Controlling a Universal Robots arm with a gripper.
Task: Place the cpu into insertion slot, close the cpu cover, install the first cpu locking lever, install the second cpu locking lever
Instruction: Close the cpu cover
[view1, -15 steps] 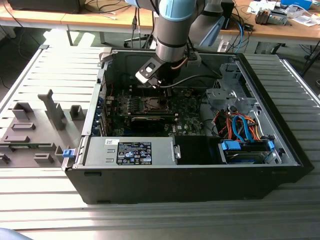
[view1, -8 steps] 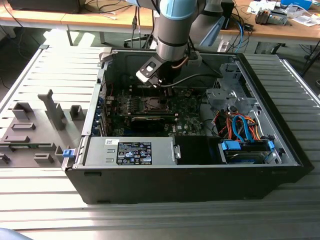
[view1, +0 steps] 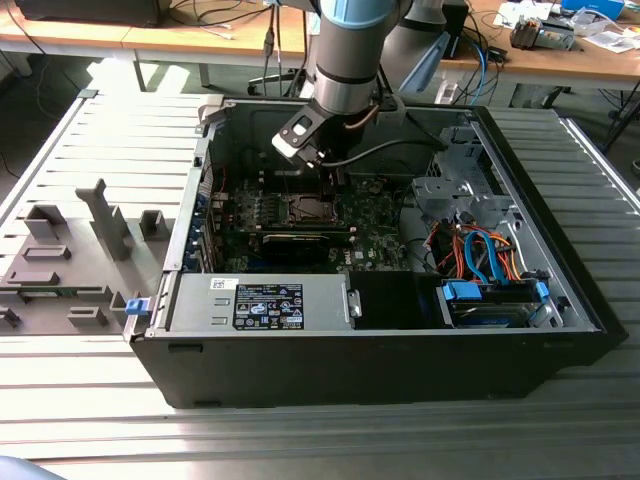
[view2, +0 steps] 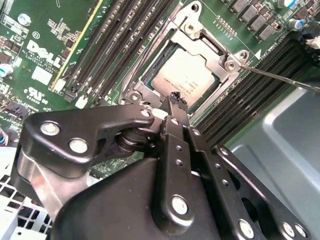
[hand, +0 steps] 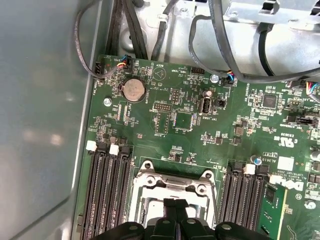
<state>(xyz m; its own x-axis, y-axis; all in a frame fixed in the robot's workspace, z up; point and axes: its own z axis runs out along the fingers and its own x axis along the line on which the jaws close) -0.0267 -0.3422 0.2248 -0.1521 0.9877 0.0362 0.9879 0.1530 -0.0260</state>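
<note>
Silver-grey on top, the cpu (view2: 187, 75) sits in the insertion slot (view2: 151, 71) on the green circuit board (hand: 185, 100). The cpu cover (view2: 197, 40) lies flat around its edges, so the metal top shows through the cut-out. The black end effector (view2: 177, 101) hangs just over one edge of the cover, its fingers pressed together with nothing seen between them. A thin locking lever (view2: 280, 79) runs out from a corner of the cover across the memory slots (view2: 115, 45). In the exterior view the arm reaches down into the open computer case (view1: 400, 340) on the slatted table (view1: 100, 420).
</note>
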